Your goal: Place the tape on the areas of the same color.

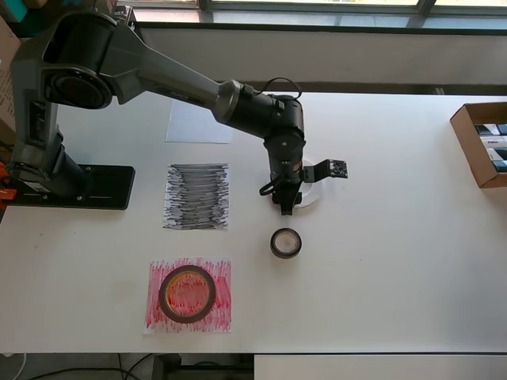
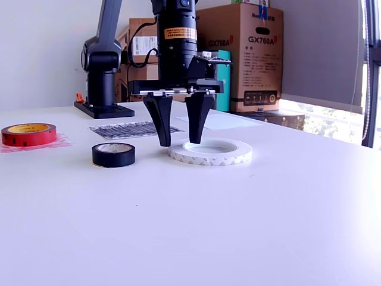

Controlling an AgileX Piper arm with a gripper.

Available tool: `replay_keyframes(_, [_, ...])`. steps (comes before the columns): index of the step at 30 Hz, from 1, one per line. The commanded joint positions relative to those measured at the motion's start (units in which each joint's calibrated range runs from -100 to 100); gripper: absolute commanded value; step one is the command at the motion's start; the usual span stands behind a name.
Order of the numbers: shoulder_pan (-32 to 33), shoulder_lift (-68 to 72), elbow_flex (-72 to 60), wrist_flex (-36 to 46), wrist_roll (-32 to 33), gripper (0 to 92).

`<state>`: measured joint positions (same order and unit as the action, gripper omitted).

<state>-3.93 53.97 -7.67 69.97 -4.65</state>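
Note:
The white tape (image 2: 209, 152) lies flat on the table, and my open gripper (image 2: 179, 143) stands over its rim on the exterior view's left. One finger (image 2: 159, 122) is outside the ring and the other is inside its hole. From overhead, the gripper (image 1: 287, 207) covers part of the white tape (image 1: 310, 198). The small black tape (image 1: 286, 242) sits on bare table just below it. The red-brown tape (image 1: 187, 294) rests on the red area (image 1: 218, 273). The black area (image 1: 196, 196) and the white area (image 1: 196, 125) hold nothing.
The arm's base (image 1: 71, 186) stands at the overhead view's left. An open cardboard box (image 1: 483, 142) sits at the right edge. In the exterior view, cardboard boxes (image 2: 238, 56) are stacked behind the table.

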Motion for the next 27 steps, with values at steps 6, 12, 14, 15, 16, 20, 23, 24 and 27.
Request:
replay_keyframes(6, [-1.0,1.1,-0.6,0.0,-0.1,59.0])
replay_keyframes(12, [-1.1,1.1,-0.5,0.0,-0.1,58.9])
replay_keyframes(14, [-1.1,1.1,-0.5,0.0,-0.1,58.9])
replay_keyframes(15, [-1.1,1.1,-0.5,0.0,-0.1,58.9])
replay_keyframes(16, [-1.1,1.1,-0.5,0.0,-0.1,58.8])
replay_keyframes(20, [-1.1,1.1,-0.5,0.0,-0.2,58.8])
replay_keyframes(23, [-1.1,1.1,-0.5,0.0,-0.2,55.5])
replay_keyframes(24, [-1.1,1.1,-0.5,0.0,-0.3,51.4])
replay_keyframes(27, [-1.1,1.1,-0.5,0.0,-0.3,28.3])
